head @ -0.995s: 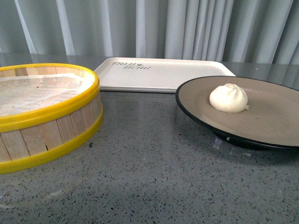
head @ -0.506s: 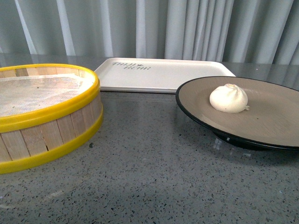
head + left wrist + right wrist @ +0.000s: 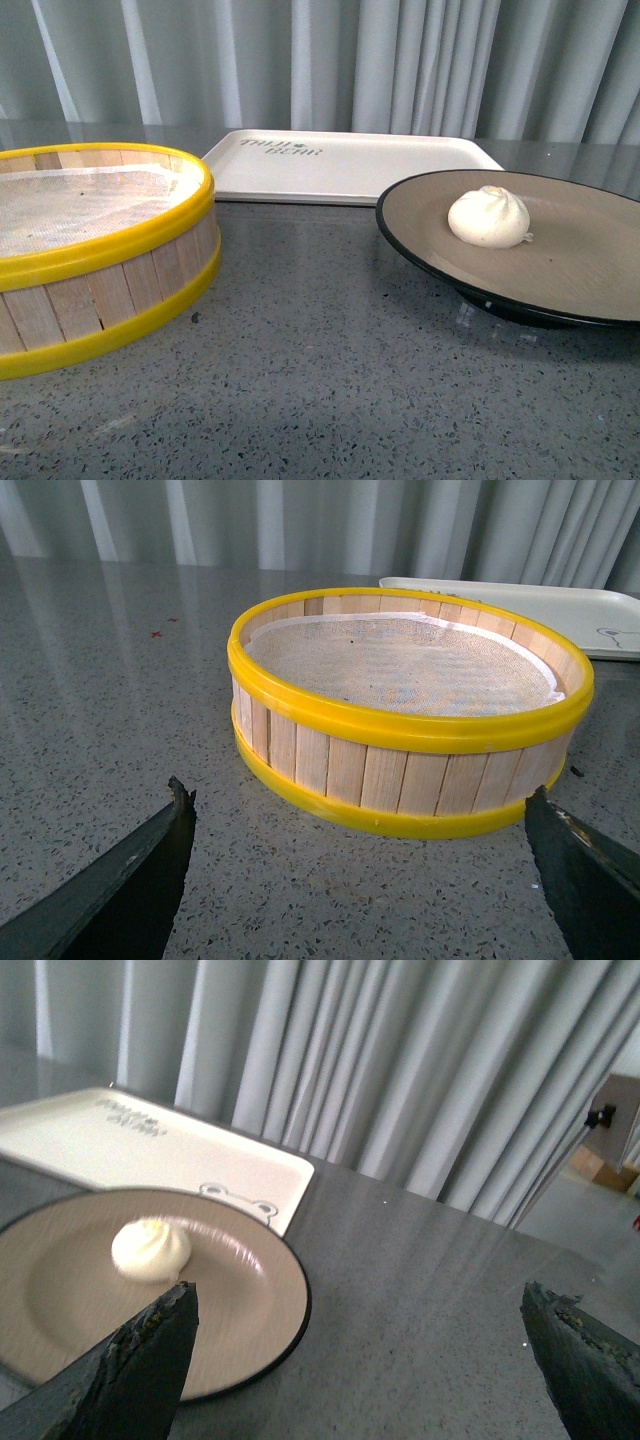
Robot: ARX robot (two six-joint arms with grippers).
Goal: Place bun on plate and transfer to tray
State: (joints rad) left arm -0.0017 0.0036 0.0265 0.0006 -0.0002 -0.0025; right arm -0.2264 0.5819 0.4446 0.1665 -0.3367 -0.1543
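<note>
Half done: off-white pleated bun (image 3: 489, 217) set on black-rimmed tan plate (image 3: 590, 255). Left tool (image 3: 358, 795) and right tool (image 3: 357, 1290) are spread; rim grip is needed.

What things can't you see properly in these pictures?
Round tan black-rimmed plate: front view, right side cut off by the picture edge.
Yellow-rimmed wooden steamer basket: front view, left side cut off by the edge.
Cream-white rectangular plastic tray: left wrist view, partly behind the basket, cut off by the edge.
Small off-white pleated bun: right wrist view, pleats blurred.
</note>
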